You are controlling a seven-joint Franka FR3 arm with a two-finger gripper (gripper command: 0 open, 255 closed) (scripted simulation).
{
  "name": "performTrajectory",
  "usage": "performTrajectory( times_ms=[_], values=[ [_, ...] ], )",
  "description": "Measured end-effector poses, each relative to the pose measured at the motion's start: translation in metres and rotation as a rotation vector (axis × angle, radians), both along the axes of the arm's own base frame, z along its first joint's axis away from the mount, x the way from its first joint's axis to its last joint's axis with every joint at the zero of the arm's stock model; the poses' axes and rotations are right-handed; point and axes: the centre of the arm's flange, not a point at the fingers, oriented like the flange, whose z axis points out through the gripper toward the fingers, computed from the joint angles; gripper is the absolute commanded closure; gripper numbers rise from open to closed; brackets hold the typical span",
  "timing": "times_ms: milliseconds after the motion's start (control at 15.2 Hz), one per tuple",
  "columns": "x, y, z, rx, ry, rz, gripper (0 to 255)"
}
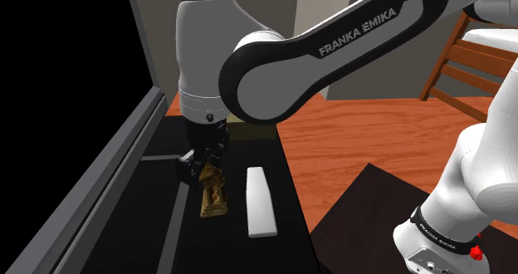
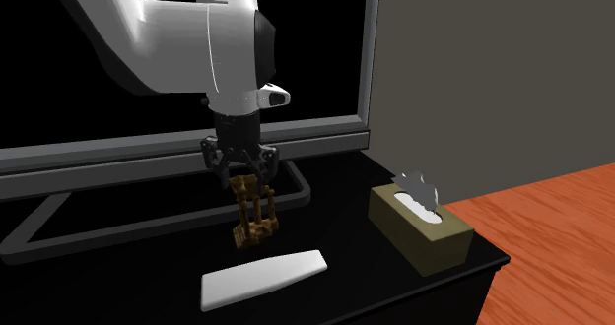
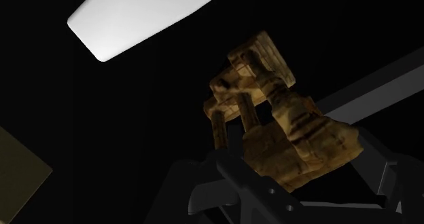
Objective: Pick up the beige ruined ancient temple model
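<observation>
Home: wooden floor (image 1: 357, 123), wooden chair (image 1: 442, 61), tissue box (image 2: 424, 236)

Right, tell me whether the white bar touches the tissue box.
No, the white bar lies clear of the tissue box, black tabletop between them.

- I saw a black tabletop (image 2: 365, 284) beneath the fingers (image 3: 217, 189).
- A white flat bar (image 2: 261, 277) lay near them.
- A tan tissue box (image 2: 419, 225) stood well apart.

Reaches forward, bends down at the wrist, points the gripper (image 2: 242, 178) straight down, clamps both fingers (image 3: 224, 189) on the temple model (image 2: 255, 220).
</observation>
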Motion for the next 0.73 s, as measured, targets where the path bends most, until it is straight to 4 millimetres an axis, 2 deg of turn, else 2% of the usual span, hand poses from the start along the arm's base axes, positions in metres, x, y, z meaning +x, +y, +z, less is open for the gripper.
performTrajectory(
  times_ms=[264, 726],
  values=[
    [0.0, 0.0, 0.002, 0.0, 0.001, 0.0, 255],
    [0.0, 0.0, 0.036, -0.001, 0.001, 0.001, 255]
  ],
)
